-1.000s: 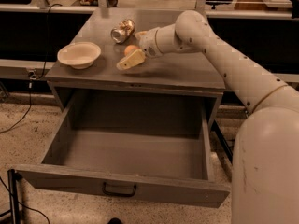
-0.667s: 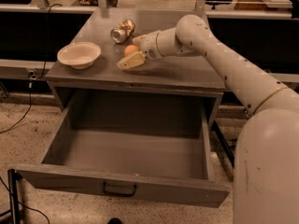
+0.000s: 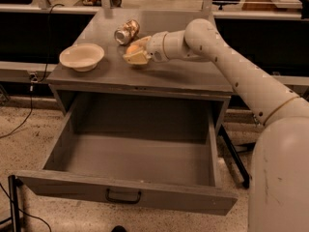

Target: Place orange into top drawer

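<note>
The orange (image 3: 131, 48) shows as a small orange patch between my gripper's cream fingers, on the grey cabinet top (image 3: 188, 76) just in front of the can. My gripper (image 3: 134, 52) is closing on the orange and sits low over the cabinet top, with the arm reaching in from the right. The top drawer (image 3: 72, 185) is pulled wide open below the cabinet top. Its grey inside shows nothing in it, and the dark handle (image 3: 123, 196) is at the centre of its front.
A shiny can (image 3: 126, 32) lies on its side just behind the gripper. A cream bowl (image 3: 82, 56) stands at the left of the cabinet top. My white arm and base fill the right side. Black cables run along the speckled floor at left.
The gripper has shifted slightly back toward the can, and the orange now shows between its fingers. The drawer, bowl and can have not moved.
</note>
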`<state>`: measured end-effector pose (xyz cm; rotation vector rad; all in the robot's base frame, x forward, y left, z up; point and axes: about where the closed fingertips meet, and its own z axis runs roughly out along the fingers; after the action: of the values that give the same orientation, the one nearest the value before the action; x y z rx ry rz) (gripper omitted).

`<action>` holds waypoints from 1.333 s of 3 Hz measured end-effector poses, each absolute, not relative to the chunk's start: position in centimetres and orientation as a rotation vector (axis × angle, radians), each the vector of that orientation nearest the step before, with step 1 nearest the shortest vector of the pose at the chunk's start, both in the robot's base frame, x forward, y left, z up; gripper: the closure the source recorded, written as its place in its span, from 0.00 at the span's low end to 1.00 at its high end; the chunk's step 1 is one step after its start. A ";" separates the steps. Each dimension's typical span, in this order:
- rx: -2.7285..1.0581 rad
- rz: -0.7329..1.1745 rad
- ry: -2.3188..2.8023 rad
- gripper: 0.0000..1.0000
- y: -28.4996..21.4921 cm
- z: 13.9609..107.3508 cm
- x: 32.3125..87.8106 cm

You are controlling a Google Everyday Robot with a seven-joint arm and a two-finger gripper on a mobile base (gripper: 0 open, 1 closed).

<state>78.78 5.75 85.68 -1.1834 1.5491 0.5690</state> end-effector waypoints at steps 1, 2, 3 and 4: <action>-1.159 0.578 1.440 0.94 5.0 88.8 78.5; -1.135 0.572 1.317 1.00 3.7 92.9 76.7; -1.129 0.560 1.271 1.00 1.7 95.4 72.3; -1.252 0.647 1.260 1.00 3.7 92.6 65.4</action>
<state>65.45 3.70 92.59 -1.2520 1.2596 0.6466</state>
